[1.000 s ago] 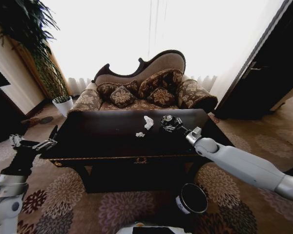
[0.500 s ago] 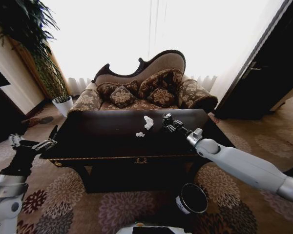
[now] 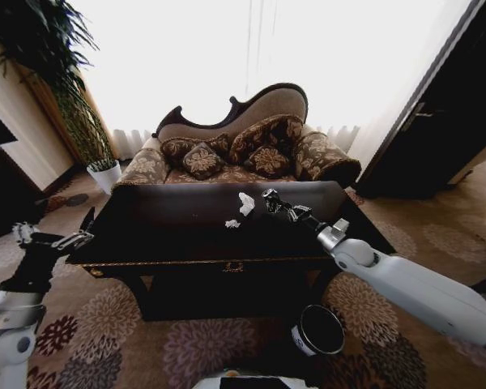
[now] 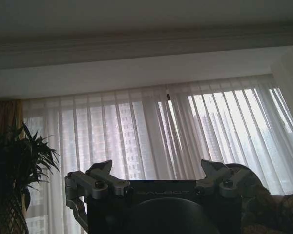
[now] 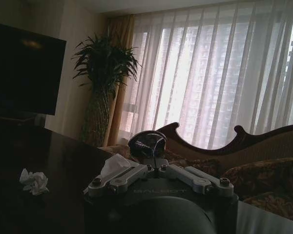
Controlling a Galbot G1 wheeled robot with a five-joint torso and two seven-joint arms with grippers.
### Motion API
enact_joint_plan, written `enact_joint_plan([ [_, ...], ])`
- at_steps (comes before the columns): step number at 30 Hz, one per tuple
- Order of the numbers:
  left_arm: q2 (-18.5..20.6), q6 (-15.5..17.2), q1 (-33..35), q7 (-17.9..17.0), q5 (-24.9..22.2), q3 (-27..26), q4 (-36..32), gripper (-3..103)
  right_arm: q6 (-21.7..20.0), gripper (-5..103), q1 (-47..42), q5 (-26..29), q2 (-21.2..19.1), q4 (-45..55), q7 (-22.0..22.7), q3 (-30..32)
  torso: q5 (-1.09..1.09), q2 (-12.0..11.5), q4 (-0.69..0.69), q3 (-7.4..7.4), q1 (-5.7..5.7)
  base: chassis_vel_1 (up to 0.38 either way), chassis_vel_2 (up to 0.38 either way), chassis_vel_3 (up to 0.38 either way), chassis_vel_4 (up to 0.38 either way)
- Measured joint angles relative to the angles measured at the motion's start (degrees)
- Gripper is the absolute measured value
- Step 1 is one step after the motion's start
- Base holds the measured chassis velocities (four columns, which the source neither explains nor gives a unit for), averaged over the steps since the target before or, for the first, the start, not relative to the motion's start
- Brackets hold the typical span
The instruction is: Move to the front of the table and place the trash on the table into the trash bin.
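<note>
One small dark can [image 3: 270, 194] sits between the closed fingers of the right gripper [image 3: 275, 203], above the far right part of the table [image 3: 170, 235]. In the right wrist view its round shiny end [image 5: 147, 143] faces the camera just past the fingertips of that gripper [image 5: 155, 165], so its long axis runs roughly along the gripper's reach, away from the wrist; whether it touches the tabletop cannot be told. Two white paper wads lie on the black top. The larger wad [image 3: 246, 203] is just beside the can at its 9 o'clock, and the smaller wad [image 3: 232, 223] is near it, at about 7 o'clock from the larger one, nearer the table's front edge. In the right wrist view the larger wad [image 5: 115, 166] is right next to the fingers and the smaller wad [image 5: 33, 181] lies well apart. One round black trash bin [image 3: 320, 330] stands upright on the patterned carpet at about 5 o'clock from the table's front, below the right arm. The left gripper [image 3: 57, 235] hangs off the table's left corner at 9 o'clock, its fingers [image 4: 103, 171] spread wide with nothing between them.
</note>
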Motion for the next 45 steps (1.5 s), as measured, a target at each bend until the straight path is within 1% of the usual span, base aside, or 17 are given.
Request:
enact_joint_plan([
  [3,-0.01,0.0,0.01,0.0,0.0,0.01,-0.02,100,0.01,0,-0.11,0.0,-0.02,0.04,-0.02,0.12,0.0,0.0,0.0,0.0,0.0,0.0,0.0,0.0,0.0],
  [5,-0.16,0.0,0.27,-0.02,-0.1,0.08,-0.44,100,0.64,0,-3.27,0.26,-0.89,1.37,-0.35,3.84,0.01,0.0,0.01,0.0,0.01,0.0,0.0,0.0,0.0],
  [7,-0.16,0.0,0.33,-0.03,-0.21,0.01,-0.5,100,0.88,0,-4.02,0.46,-1.19,1.73,-0.36,4.82,0.01,0.0,0.0,0.0,0.0,0.0,0.0,0.0,0.0],
  [9,-0.77,-0.68,2.09,-0.04,-2.55,-3.25,-1.59,100,1.89,0,-6.79,1.18,-1.89,4.09,-0.19,9.26,0.0,0.0,-0.04,0.0,0.0,0.0,0.0,0.0,0.0],
  [13,-2.29,-1.61,3.65,-0.06,-3.72,-5.84,-2.37,100,-0.73,0,-7.99,-0.15,-0.63,5.73,1.67,12.21,0.02,0.0,0.08,0.0,0.0,0.0,0.0,0.0,0.0],
  [15,-3.0,-1.24,3.63,0.54,-3.83,-6.02,-2.6,100,-4.06,0,-15.04,-3.67,0.56,7.63,4.33,21.77,-0.04,0.0,0.04,0.0,0.0,0.0,0.0,0.0,0.0],
  [18,-3.38,-0.9,3.48,1.53,-3.69,-5.88,-2.63,100,-5.43,0,-20.16,-4.85,1.32,8.43,4.57,27.62,0.03,0.0,-0.01,0.01,0.0,0.0,0.0,0.0,0.0],
  [19,-3.71,-0.57,3.27,2.73,-3.52,-5.77,-2.51,100,-6.83,0,-24.89,-5.06,2.08,9.42,4.45,34.5,0.01,0.0,0.0,0.0,0.0,0.0,0.0,0.0,0.0],
  [21,-3.82,-0.5,3.08,3.64,-3.39,-5.77,-2.06,100,-8.13,0,-30.82,-5.03,3.37,10.38,3.53,42.69,0.0,0.0,0.01,0.0,0.0,0.0,0.0,0.0,0.0],
  [23,-3.82,-0.5,3.02,3.76,-3.38,-5.77,-1.87,100,-8.38,0,-32.67,-5.03,3.82,10.62,3.23,45.02,0.01,0.0,0.0,0.0,0.0,0.0,0.0,0.0,0.0],
  [24,-3.67,-0.51,2.82,4.12,-3.36,-5.77,-1.3,100,-8.9,0,-37.44,-4.97,5.23,11.26,2.54,50.62,0.02,0.0,0.0,0.0,0.0,0.0,0.0,0.0,0.0],
  [26,-3.28,-0.56,2.47,4.21,-3.38,-5.77,-0.63,100,-9.1,0,-42.58,-4.88,7.18,12.12,1.76,56.2,0.01,0.0,-0.01,0.0,0.0,0.0,0.0,0.0,0.0],
  [28,-3.17,-0.58,2.3,4.2,-3.38,-5.71,-0.43,100,-9.11,0,-44.78,-4.84,8.26,12.59,1.43,58.71,0.0,0.0,0.01,0.0,0.0,0.0,0.0,0.0,0.0],
  [32,-3.24,-0.58,1.68,4.11,-2.93,-4.65,-0.05,100,-8.73,0,-51.7,-4.99,14.21,15.05,-1.28,67.51,0.0,0.0,0.0,0.0,0.0,0.0,0.0,0.0,0.0],
  [35,-3.36,-0.58,1.62,4.09,-2.67,-4.35,-0.05,100,-8.58,0,-52.45,-5.21,15.37,15.44,-1.59,68.43,0.0,0.0,0.0,0.0,0.0,0.0,0.0,0.0,0.0],
  [37,-3.87,-0.58,1.48,3.51,-1.73,-3.38,-0.25,100,-7.4,0,-56.11,-6.88,21.69,16.96,-2.93,72.84,0.0,0.0,0.01,0.0,0.0,0.0,0.0,0.0,0.0],
  [45,-3.88,-0.58,1.41,2.74,-1.47,-3.19,-0.23,100,-5.26,0,-59.29,-10.1,28.2,15.01,-5.22,76.29,0.0,0.0,0.01,0.0,0.0,0.0,0.0,0.0,0.0],
])
